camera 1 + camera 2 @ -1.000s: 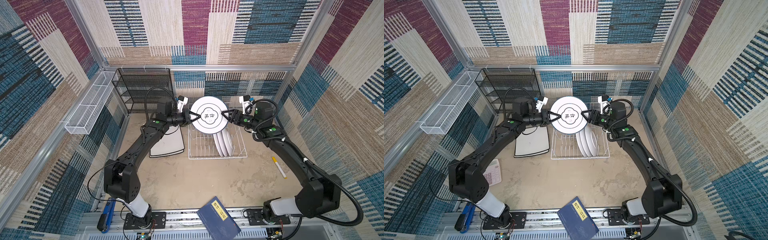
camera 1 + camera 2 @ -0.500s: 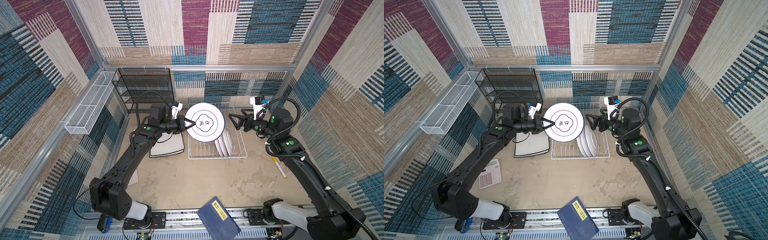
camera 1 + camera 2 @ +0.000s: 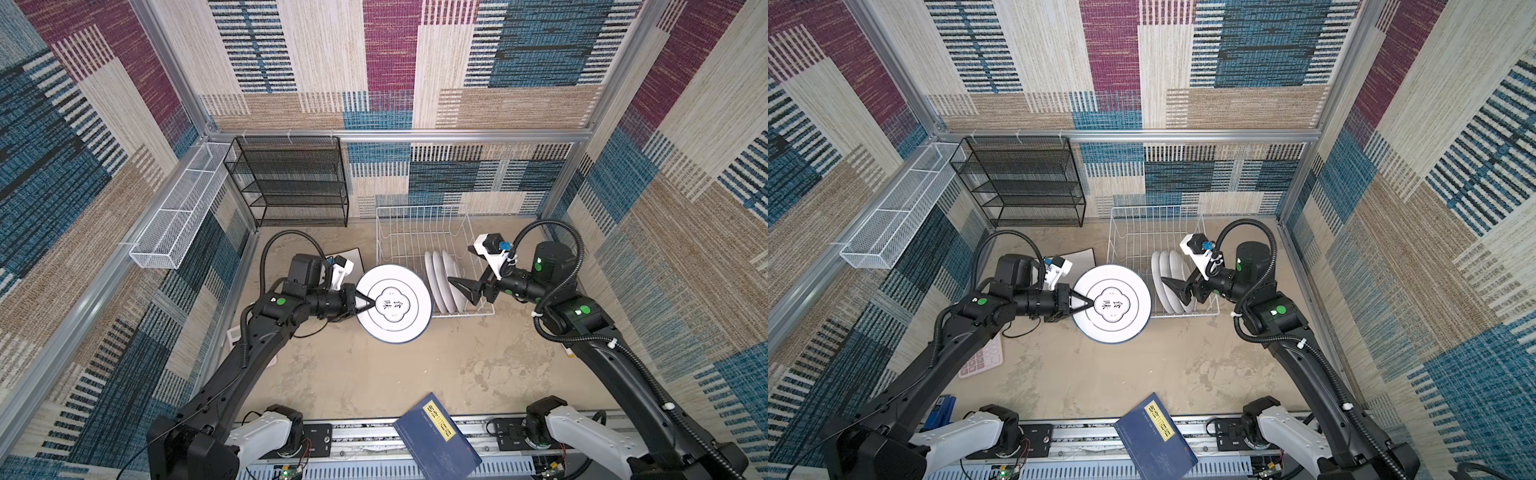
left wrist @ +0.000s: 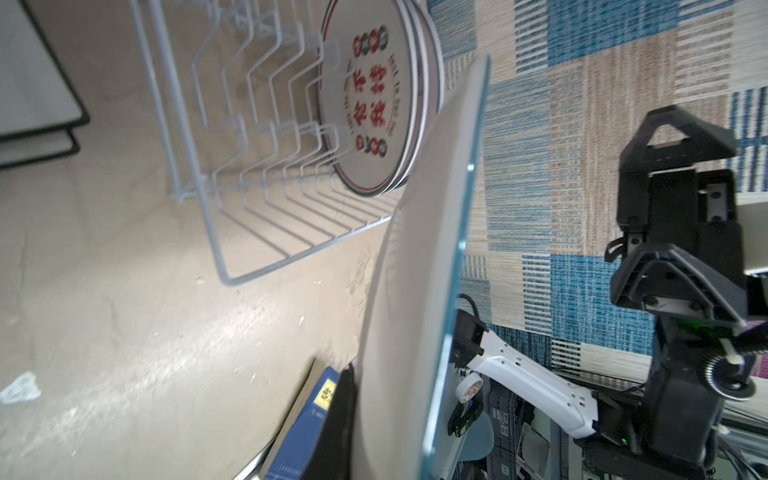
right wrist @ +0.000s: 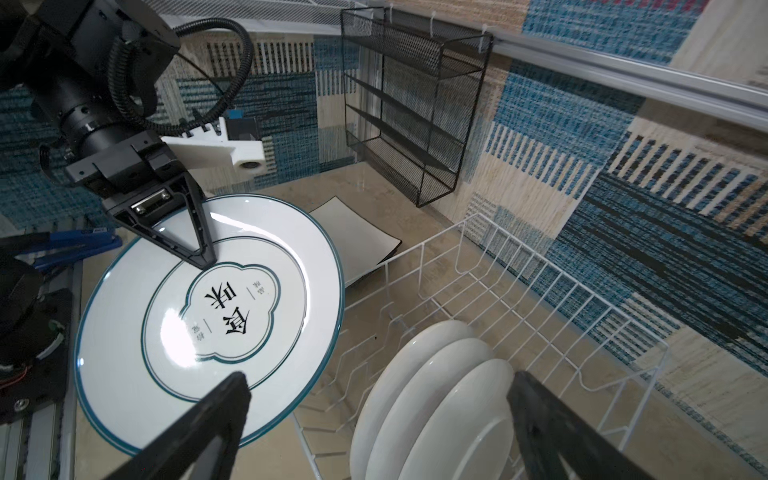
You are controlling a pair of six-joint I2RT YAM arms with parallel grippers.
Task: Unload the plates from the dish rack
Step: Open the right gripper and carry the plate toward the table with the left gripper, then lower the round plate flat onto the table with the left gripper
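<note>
My left gripper [image 3: 368,306] [image 3: 1084,305] is shut on the rim of a large round white plate [image 3: 395,305] [image 5: 208,316] with a teal edge and black characters. It hangs face-up off the front left corner of the white wire dish rack [image 3: 419,224] [image 5: 540,266]. Three smaller round plates [image 3: 442,282] [image 5: 436,399] stand on edge in the rack's front right; their red printed faces [image 4: 370,112] show in the left wrist view. My right gripper [image 3: 459,289] [image 5: 378,382] stands open beside them, holding nothing. Two square plates [image 4: 29,83] [image 3: 1077,257] lie stacked left of the rack.
A black mesh shelf unit [image 3: 291,183] stands at the back left wall, with a long white mesh tray [image 3: 178,220] on the left wall. A blue book [image 3: 436,436] leans at the front edge. A pink calculator [image 3: 980,361] lies under the left arm.
The right gripper let go of the round plate, opened wide and drew back to the rack's front right. The left gripper carried the plate forward and left, off the rack.
</note>
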